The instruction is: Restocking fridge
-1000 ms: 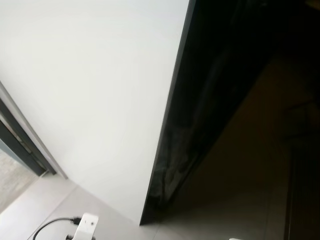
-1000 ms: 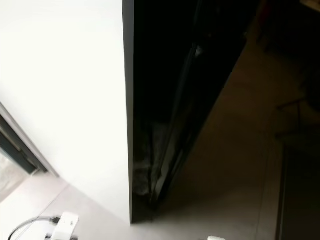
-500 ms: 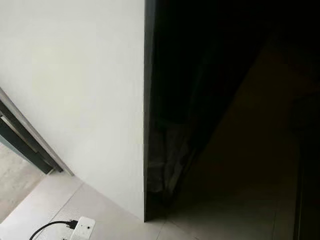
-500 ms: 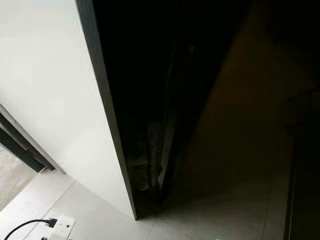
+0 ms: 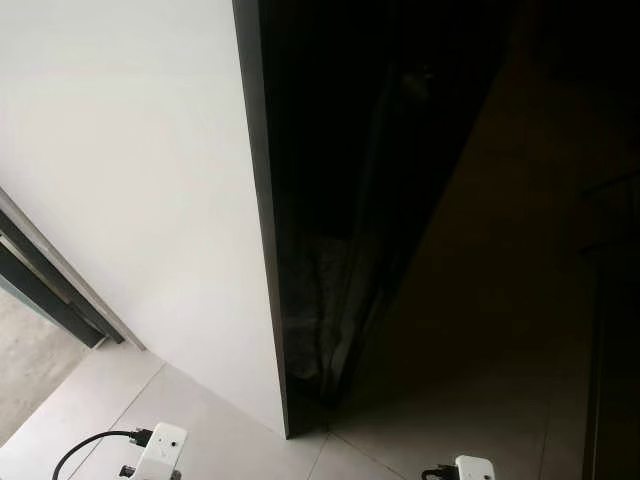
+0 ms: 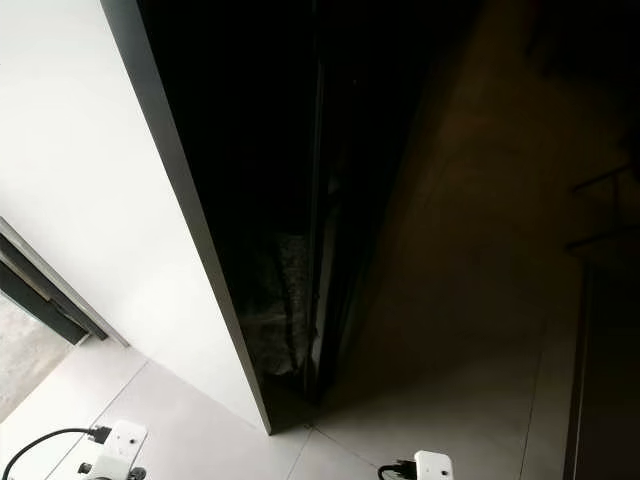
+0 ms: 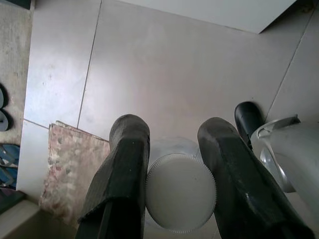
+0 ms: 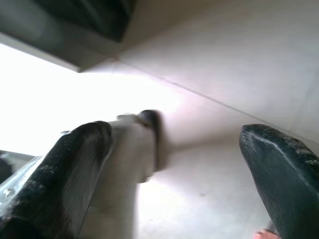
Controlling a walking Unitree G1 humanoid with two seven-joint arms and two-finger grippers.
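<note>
A clear bottle with a ribbed white cap (image 7: pixel 180 191) sits between the two black fingers of my left gripper (image 7: pixel 173 132), which is shut on it and pointing down at the tiled floor. My right gripper (image 8: pixel 179 144) is open, its fingers wide apart with nothing between them. Ahead, a tall white panel (image 5: pixel 130 150) ends in a dark vertical edge (image 5: pixel 262 250). Beside that edge is a black, glossy, very dark space (image 5: pixel 380 200), and I cannot make out what is inside. The white ends of both my arms show low down, the left arm (image 5: pixel 160 450) and the right arm (image 5: pixel 472 468).
A dark door frame or track (image 5: pixel 40 290) runs along the floor at the left. Pale floor tiles (image 6: pixel 200 440) lie in front. Near my feet lie a patterned rug (image 7: pixel 70 169) and some slippers (image 7: pixel 5 159). Dim furniture (image 5: pixel 610 250) stands at the right.
The whole picture has shifted, so the camera has moved: the dark edge now sits further left in it. The white ends of both arms now show at the bottom.
</note>
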